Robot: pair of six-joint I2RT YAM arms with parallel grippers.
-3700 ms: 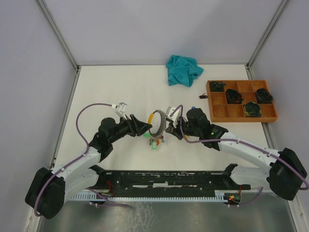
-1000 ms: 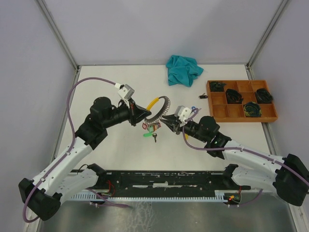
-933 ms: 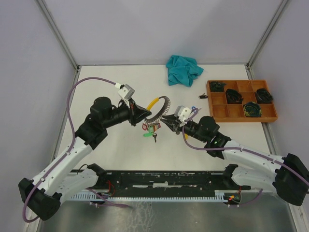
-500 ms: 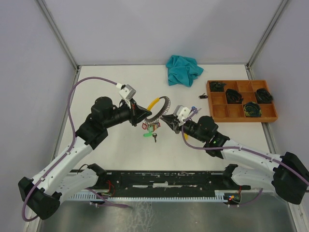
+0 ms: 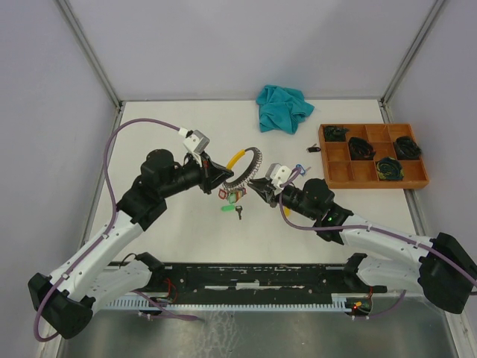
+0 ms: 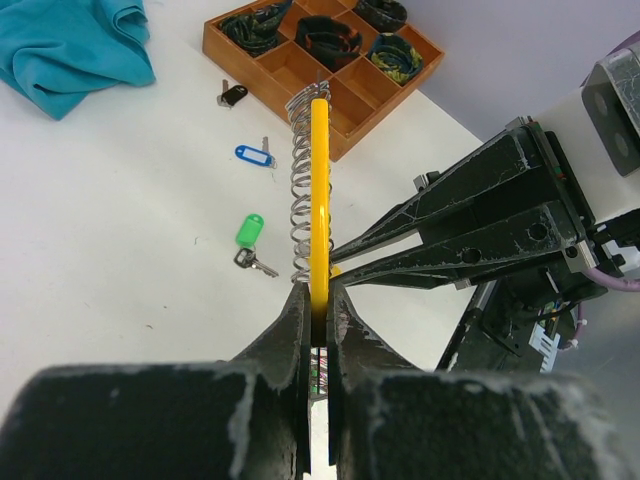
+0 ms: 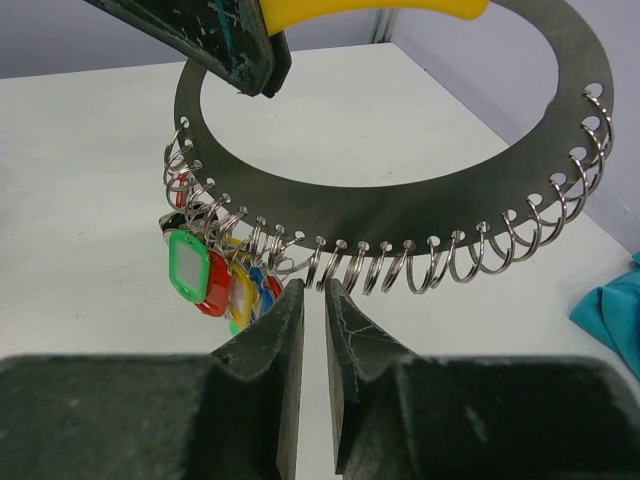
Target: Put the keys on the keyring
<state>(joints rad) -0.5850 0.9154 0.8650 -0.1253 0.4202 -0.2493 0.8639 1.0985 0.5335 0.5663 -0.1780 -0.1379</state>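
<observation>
The keyring (image 7: 420, 205) is a flat grey metal band with a yellow grip and a row of small wire loops. My left gripper (image 6: 319, 295) is shut on the yellow grip (image 6: 319, 180) and holds the ring edge-up above the table (image 5: 257, 154). Several keys (image 7: 210, 275) with green, red, yellow and blue tags hang bunched on its loops. My right gripper (image 7: 313, 288) sits just under the loops beside that bunch, jaws a narrow gap apart with nothing between them. A green-tagged key (image 6: 248, 232) and a blue-tagged key (image 6: 253, 155) lie loose on the table.
A wooden compartment tray (image 5: 339, 165) with dark coiled items stands at the right. A teal cloth (image 5: 283, 107) lies at the back. A small black-headed key (image 5: 313, 148) rests left of the tray. The cage posts and walls close in the table's sides.
The left arm has lifted the keyring off the table. Over the last second the right gripper crept slightly up and left toward the ring's loops; the left gripper held still.
</observation>
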